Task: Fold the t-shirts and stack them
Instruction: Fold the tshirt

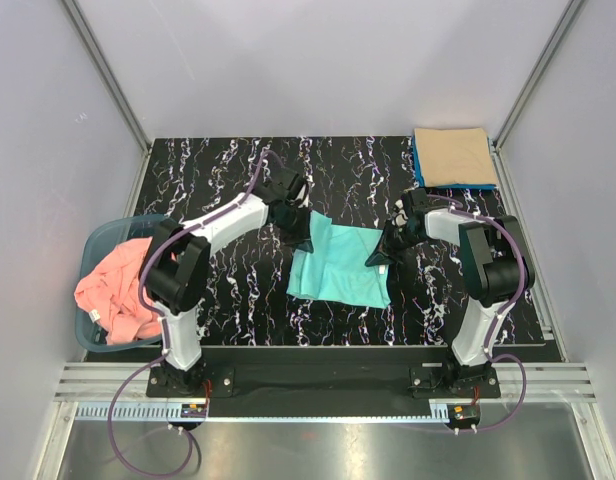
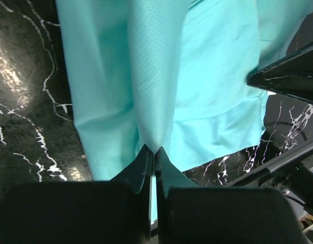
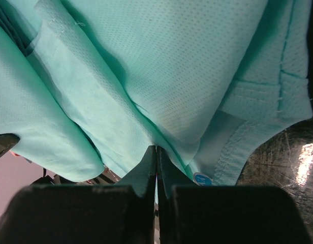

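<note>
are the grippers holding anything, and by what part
Both are shut on the turquoise shirt: the left gripper pinches a fold at its far left corner, the right gripper pinches cloth at its right edge.

Bright, even light is given; glare is caught on the glossy surface (image 3: 301, 162); folds of the turquoise-green t-shirt (image 3: 187, 66) are softly shadowed.

Plain turquoise-green t-shirt (image 1: 338, 268), fine dotted mesh weave up close. Salmon pink t-shirt (image 1: 113, 285), plain, in blue-grey basket (image 1: 108, 228). Tan-beige t-shirt (image 1: 453, 155) plain, blue t-shirt (image 1: 416, 160) edge beneath. Table (image 1: 218, 180) black, white marble veining. Left arm (image 1: 228, 222), right arm (image 1: 478, 325) white and black.
</note>
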`<state>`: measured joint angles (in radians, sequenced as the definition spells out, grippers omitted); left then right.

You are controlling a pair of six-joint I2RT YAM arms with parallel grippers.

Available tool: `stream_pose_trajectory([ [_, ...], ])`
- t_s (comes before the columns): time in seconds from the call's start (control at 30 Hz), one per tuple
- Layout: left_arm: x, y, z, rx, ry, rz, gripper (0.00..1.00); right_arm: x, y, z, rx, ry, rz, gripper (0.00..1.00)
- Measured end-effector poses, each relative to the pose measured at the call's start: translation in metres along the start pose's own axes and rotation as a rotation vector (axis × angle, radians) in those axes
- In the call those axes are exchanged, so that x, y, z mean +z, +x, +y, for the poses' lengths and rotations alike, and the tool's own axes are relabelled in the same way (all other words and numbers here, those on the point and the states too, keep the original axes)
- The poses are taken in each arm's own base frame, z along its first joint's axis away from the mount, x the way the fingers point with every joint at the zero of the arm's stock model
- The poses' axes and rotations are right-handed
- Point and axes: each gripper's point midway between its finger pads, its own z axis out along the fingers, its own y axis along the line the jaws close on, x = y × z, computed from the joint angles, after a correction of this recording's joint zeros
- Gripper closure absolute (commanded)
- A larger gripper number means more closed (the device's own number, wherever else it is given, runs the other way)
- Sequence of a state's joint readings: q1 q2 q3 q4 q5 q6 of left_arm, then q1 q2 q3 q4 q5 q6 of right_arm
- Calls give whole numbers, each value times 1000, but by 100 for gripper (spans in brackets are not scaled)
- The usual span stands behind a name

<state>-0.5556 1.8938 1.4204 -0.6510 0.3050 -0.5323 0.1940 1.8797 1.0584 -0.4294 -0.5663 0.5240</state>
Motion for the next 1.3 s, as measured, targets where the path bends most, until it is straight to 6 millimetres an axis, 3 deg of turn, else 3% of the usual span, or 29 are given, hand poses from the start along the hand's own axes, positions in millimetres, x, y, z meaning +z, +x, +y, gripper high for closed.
stream_pose_trajectory([
  [0.2,-11,-6,-28,21,-56,-34,100,1,0,-2,3,9,-3,100],
  [0.37,-23,-14,-74,62,-69,-82,100,2,1,-3,11,9,-3,100],
  [0.57,-11,-4,-109,103,-73,-57,100,3,0,-2,21,3,-6,100],
  [0.8,14,14,-109,101,-117,18,100,5,0,-1,29,-19,-6,100],
  [1.3,24,6,-137,50,-95,16,100,9,3,3,38,-58,10,100],
])
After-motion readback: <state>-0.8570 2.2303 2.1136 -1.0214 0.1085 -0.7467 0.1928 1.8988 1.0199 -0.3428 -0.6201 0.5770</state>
